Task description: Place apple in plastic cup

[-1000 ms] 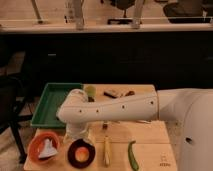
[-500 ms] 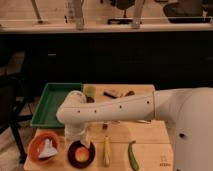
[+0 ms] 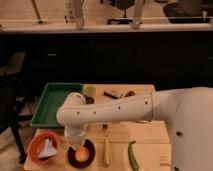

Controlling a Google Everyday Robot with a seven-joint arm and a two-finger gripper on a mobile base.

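A thick white robot arm (image 3: 120, 107) reaches in from a bulky white body at the right edge and crosses leftward, low over a wooden surface (image 3: 150, 135). At the left it bends sharply at a rounded elbow and drops straight down. The gripper (image 3: 76, 140) at its end points downward, directly over a dark bowl (image 3: 92, 150) near the front left of the surface. Whether the gripper is open or closed cannot be told, nor whether it touches anything.

The surface is a pale wood top, lit warmly. Behind it runs a wall of dark cabinets (image 3: 125, 60) under a light counter (image 3: 125, 27). A dark chair (image 3: 10, 110) stands in shadow to the left.

A green tray (image 3: 47, 107) sits at the back left of the surface, partly hidden by the elbow. An orange bowl (image 3: 35, 145) at the front left corner holds a white object (image 3: 46, 149). The dark bowl is just to its right.

The apple (image 3: 81, 156), orange-yellow, lies inside the dark bowl, right below the gripper. The cup (image 3: 90, 92), yellow-green, stands upright at the back beside the tray, just behind the arm and well apart from the apple.

A long green vegetable (image 3: 132, 156) and a thin yellow item (image 3: 106, 150) lie near the front edge. Two small dark items (image 3: 113, 93) lie at the back.
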